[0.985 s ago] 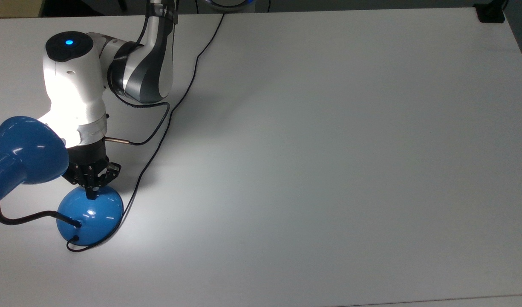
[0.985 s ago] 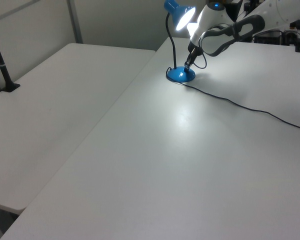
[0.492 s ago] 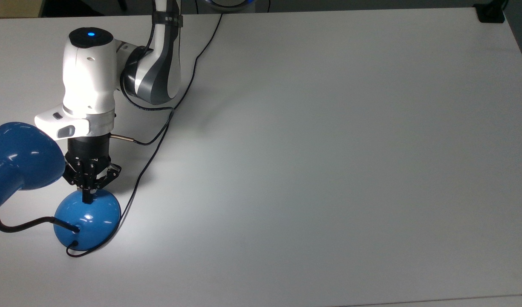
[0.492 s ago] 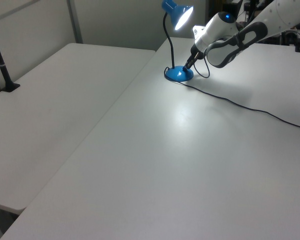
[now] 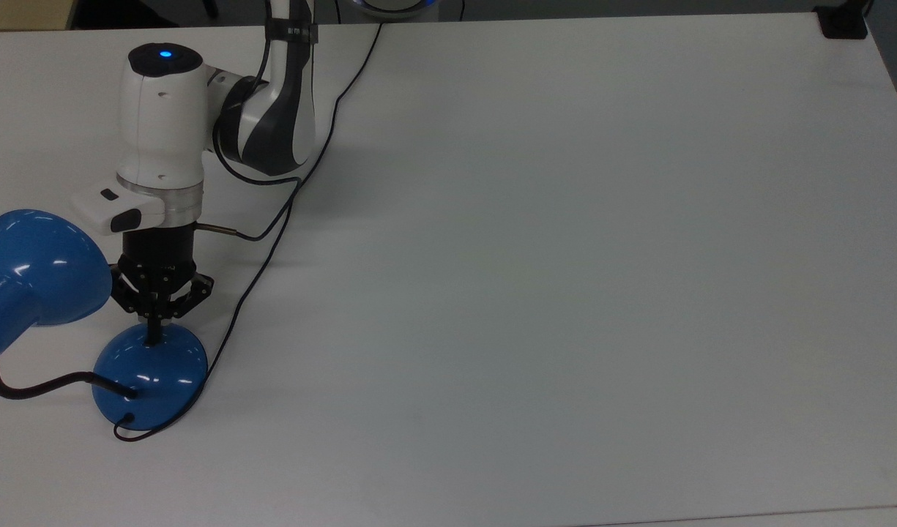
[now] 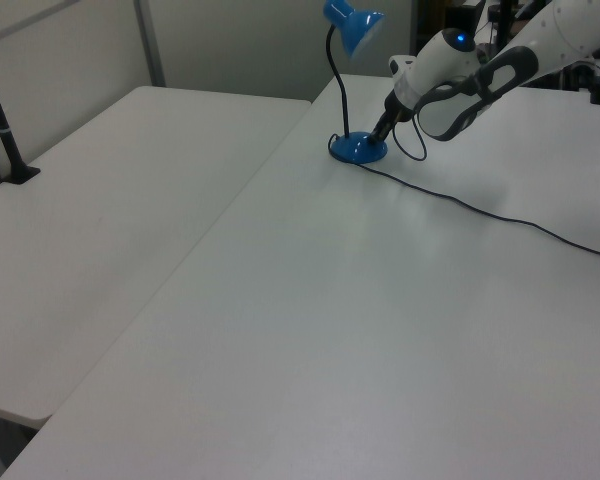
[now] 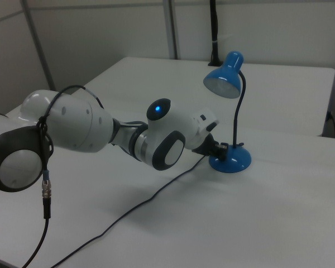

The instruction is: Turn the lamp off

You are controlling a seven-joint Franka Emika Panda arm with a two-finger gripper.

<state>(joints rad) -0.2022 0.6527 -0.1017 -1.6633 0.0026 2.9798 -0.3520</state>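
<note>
Surface: plain white table (image 5: 565, 293), matte; a second white table (image 6: 100, 220) abuts it on the left view's left. Pale partition walls behind, a black post (image 7: 214, 33) at the far edge in the right view. No legible labels or writing; a blue indicator light (image 5: 165, 53) glows on the arm's wrist.

The lamp (image 5: 149, 373) sits near the top view's lower-left corner, domed blue base on the table, shade (image 5: 34, 267) raised on the bent black neck. Shade appears dark in the right view, no bright patch on the table.

The gripper (image 5: 154, 338), fingers pressed together, tip touching the base's upper side. Black cord (image 5: 272, 241) runs from the base past the arm toward the far edge. Rest of the table is open toward the top view's right.
</note>
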